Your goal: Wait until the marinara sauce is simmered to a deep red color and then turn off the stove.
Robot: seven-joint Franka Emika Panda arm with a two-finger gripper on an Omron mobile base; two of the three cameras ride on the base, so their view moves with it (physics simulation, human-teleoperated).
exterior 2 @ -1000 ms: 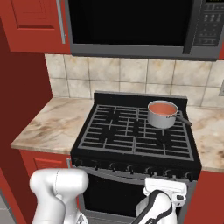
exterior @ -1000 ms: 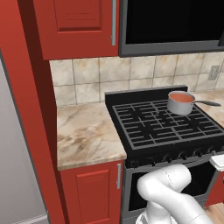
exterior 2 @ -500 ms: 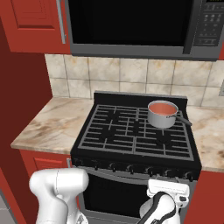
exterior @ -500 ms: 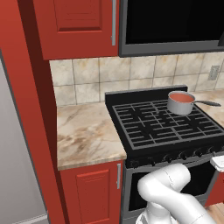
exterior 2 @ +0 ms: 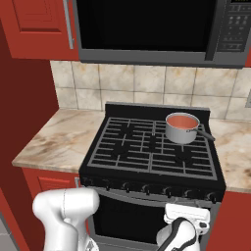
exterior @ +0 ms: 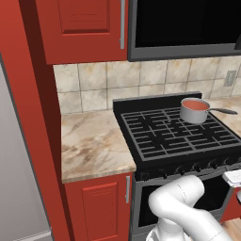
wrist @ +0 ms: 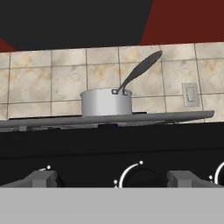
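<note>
I had the marinara sauce (exterior 2: pixel 182 121) in sight as a smooth orange-red disc filling a small grey saucepan (exterior 2: pixel 182 130) on the stove (exterior 2: pixel 152 147). The pan sat on the black grates at the stove's back right corner, its dark handle (exterior 2: pixel 205 134) reaching out toward the right edge. From the left base camera the same sauce (exterior: pixel 195 105) lay near the far right corner of the stove (exterior: pixel 176 134), with the handle (exterior: pixel 223 111) pointing right.

Marble counter (exterior: pixel 93 148) ran along the stove's left edge, and more counter (exterior 2: pixel 238 152) lay on its right. A black microwave (exterior 2: pixel 157 29) hung above, against the tiled wall (exterior 2: pixel 142 86).

Through the hand camera I looked level at the stove's front edge, where a round knob (wrist: pixel 140 177) sat straight ahead, flanked by the two grey fingertips (wrist: pixel 40 178) of the gripper (wrist: pixel 113 179). They stood spread wide apart, pinching nothing. Above the front rim, the saucepan (wrist: pixel 106 102) rose against the tiles, handle (wrist: pixel 141 70) slanting upward to the right.
</note>
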